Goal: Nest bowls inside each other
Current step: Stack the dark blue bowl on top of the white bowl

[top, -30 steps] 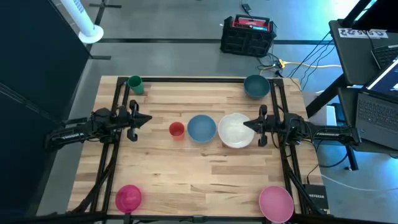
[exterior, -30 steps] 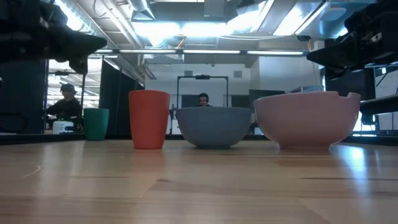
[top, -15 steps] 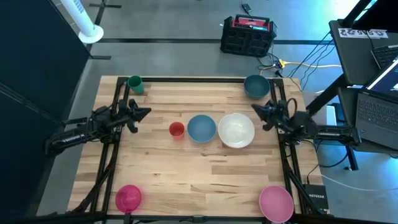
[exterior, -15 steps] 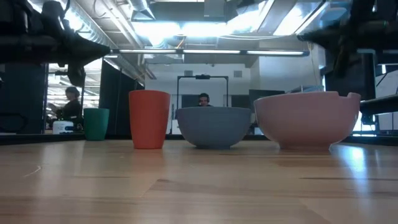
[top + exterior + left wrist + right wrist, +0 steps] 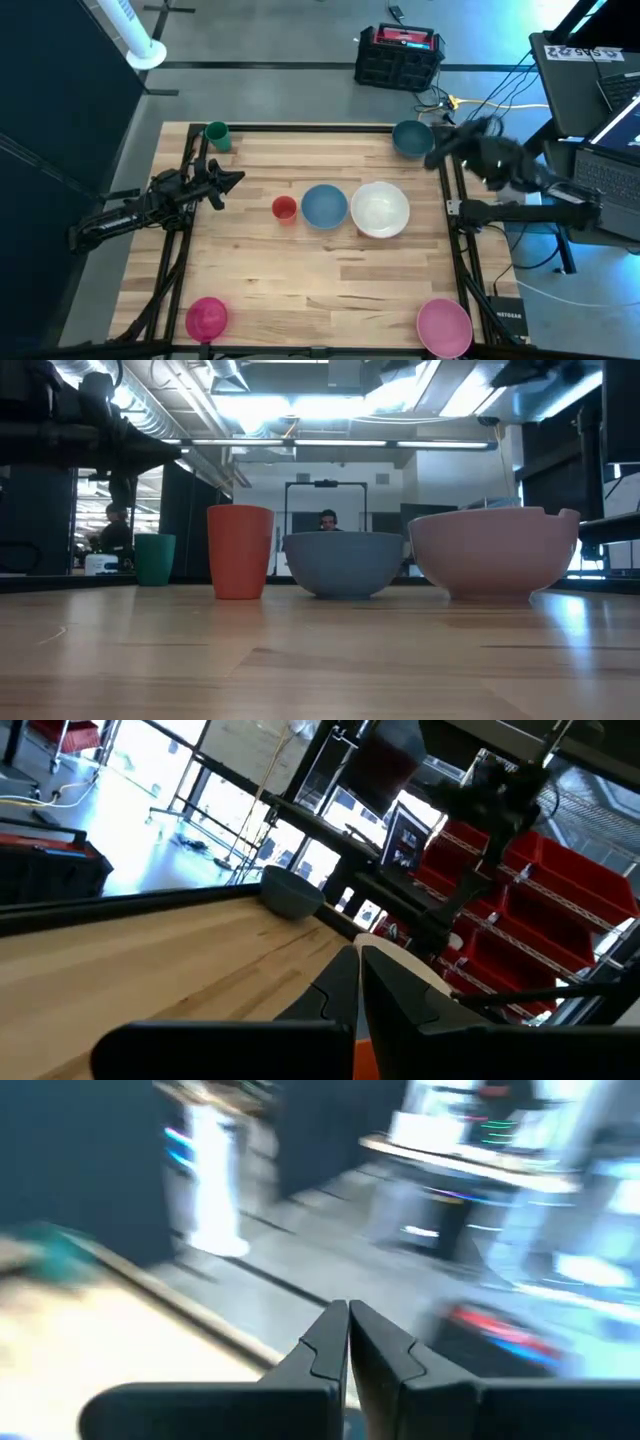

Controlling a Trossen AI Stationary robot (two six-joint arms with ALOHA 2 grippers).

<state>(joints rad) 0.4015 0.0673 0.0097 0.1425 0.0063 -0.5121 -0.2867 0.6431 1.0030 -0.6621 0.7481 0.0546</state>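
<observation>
- The counter (image 5: pixel 330 290) carries five bowls, none nested yet, so the task seems to be at its start: both arms are empty and no bowl is in hand
- Bowls, counted: one pale pink bowl (image 5: pixel 444 326) at the near right corner, one white bowl (image 5: pixel 380 209) mid-counter touching or just beside one light blue bowl (image 5: pixel 323 205), one teal bowl (image 5: pixel 411 138) at the far right corner, one magenta bowl (image 5: pixel 207 317) at the near left corner
- Next move likely calls for opening the jaws and coming down on a bowl rim; the teal one is nearest the right arm
- Right gripper (image 5: pixel 437 150) hangs beside the teal bowl, jaws pressed together, holding nothing
- Left gripper (image 5: pixel 232 180) waits at the left edge, jaws likewise closed and empty
- Cups: one small red cup (image 5: pixel 284 208), one small green cup (image 5: pixel 217 135)
</observation>
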